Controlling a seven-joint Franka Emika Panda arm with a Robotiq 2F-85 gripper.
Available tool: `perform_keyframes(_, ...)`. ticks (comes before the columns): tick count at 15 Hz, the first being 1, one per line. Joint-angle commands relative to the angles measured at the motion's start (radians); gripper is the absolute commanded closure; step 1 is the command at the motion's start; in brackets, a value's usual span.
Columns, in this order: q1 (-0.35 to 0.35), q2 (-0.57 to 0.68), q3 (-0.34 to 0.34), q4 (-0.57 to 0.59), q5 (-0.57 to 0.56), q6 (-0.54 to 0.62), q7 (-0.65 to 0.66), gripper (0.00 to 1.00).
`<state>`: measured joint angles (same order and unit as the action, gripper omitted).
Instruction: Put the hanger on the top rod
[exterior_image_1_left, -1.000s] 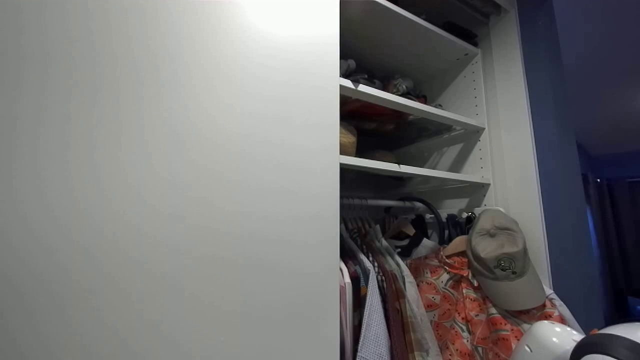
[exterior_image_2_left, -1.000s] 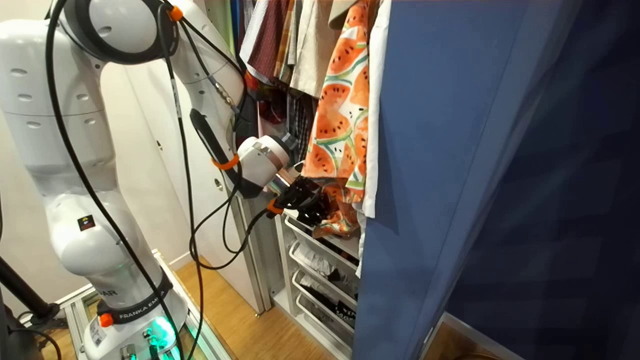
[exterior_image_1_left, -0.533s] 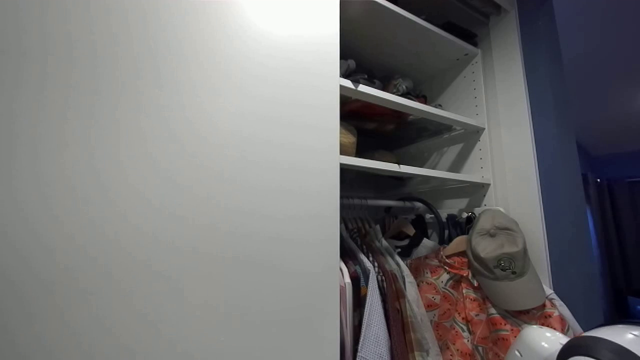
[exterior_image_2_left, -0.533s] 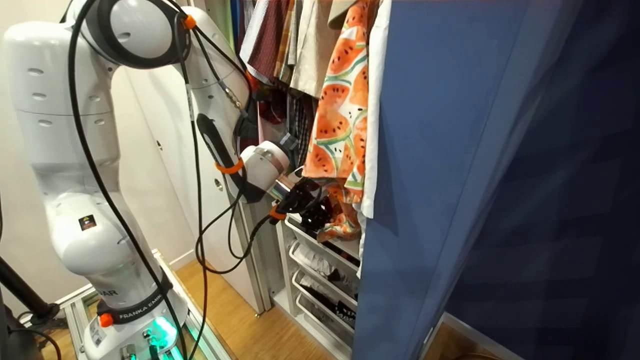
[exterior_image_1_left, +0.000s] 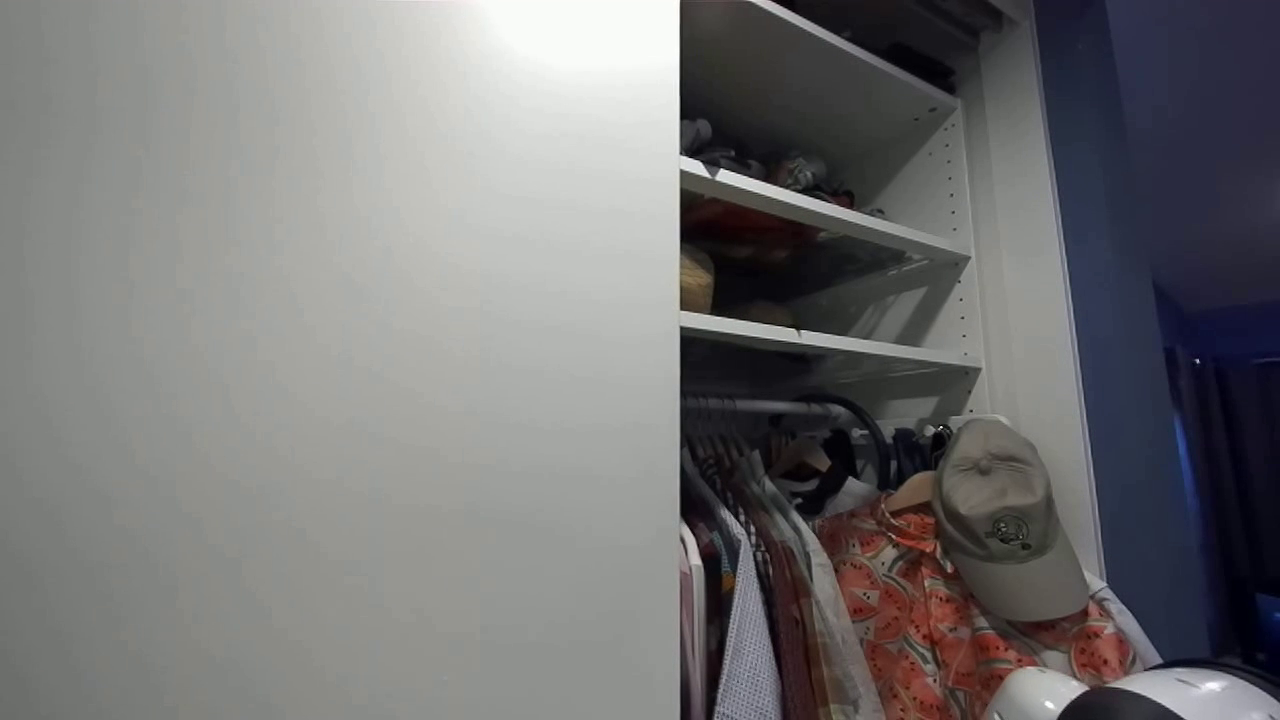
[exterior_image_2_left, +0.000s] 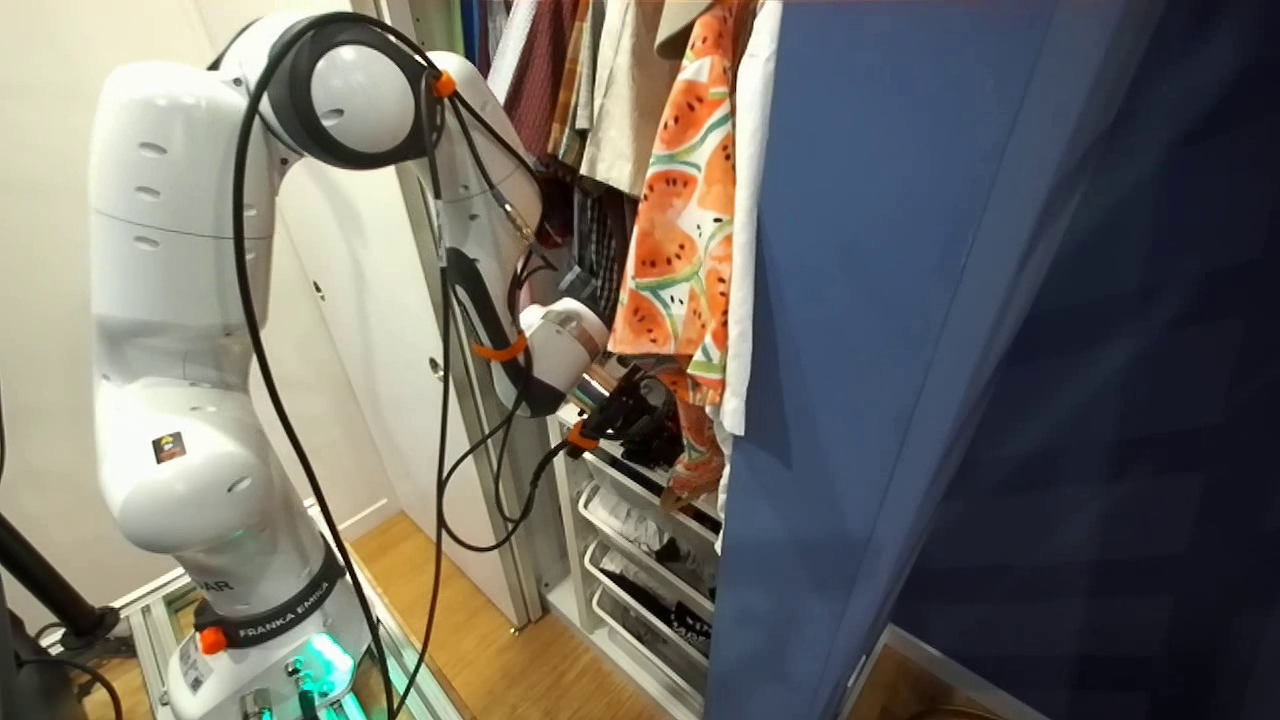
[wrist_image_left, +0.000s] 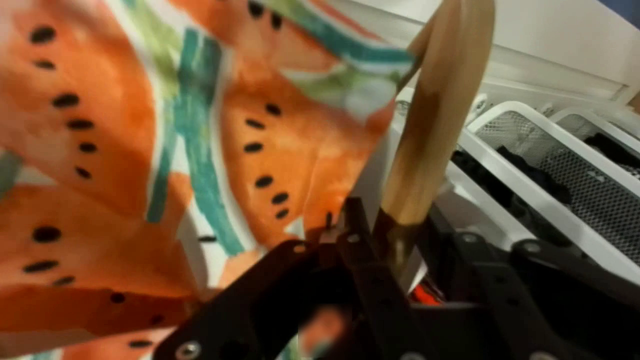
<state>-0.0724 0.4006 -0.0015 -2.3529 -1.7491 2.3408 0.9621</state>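
The orange watermelon-print shirt (exterior_image_1_left: 900, 600) hangs in the wardrobe, a khaki cap (exterior_image_1_left: 985, 520) over its upper corner. Between shirt and cap shows a bit of its wooden hanger (exterior_image_1_left: 910, 492). The top rod (exterior_image_1_left: 775, 405) runs under the lowest shelf, partly behind the white door. My gripper (exterior_image_2_left: 655, 430) is low, under the shirt's hem and beside hanging print fabric (exterior_image_2_left: 697, 460). In the wrist view a curved, hanger-like wooden piece (wrist_image_left: 435, 125) comes down between the jaws, which stand slightly apart with gaps beside it; whether it is the same hanger I cannot tell.
Several garments (exterior_image_1_left: 745, 600) crowd the rod left of the shirt. White mesh baskets (wrist_image_left: 575, 175) lie right of the jaws and below them. A blue wall (exterior_image_2_left: 900, 250) borders the wardrobe on the right; the white door (exterior_image_1_left: 340, 360) covers its other side.
In an exterior view my arm has swung right and a little down, further into the wardrobe. The print fabric beside the gripper has shifted right and lower. The hanging shirt and cap barely moved.
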Motion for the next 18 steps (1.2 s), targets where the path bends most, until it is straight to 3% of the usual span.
perform_keyframes(1,-0.036,0.017,0.023,0.032,0.055,0.101,-0.012,0.36)
perform_keyframes(3,-0.044,-0.009,0.024,0.010,0.146,0.143,-0.063,0.22)
perform_keyframes(6,-0.089,-0.077,0.006,-0.047,0.261,0.297,-0.101,0.02)
perform_keyframes(10,-0.165,-0.172,-0.011,-0.155,0.337,0.511,-0.149,0.00)
perform_keyframes(12,-0.181,-0.184,-0.024,-0.169,0.293,0.535,-0.133,0.00)
perform_keyframes(15,-0.206,-0.208,-0.014,-0.240,0.376,0.549,-0.280,0.00)
perform_keyframes(18,-0.205,-0.203,-0.034,-0.258,0.314,0.465,-0.366,0.00)
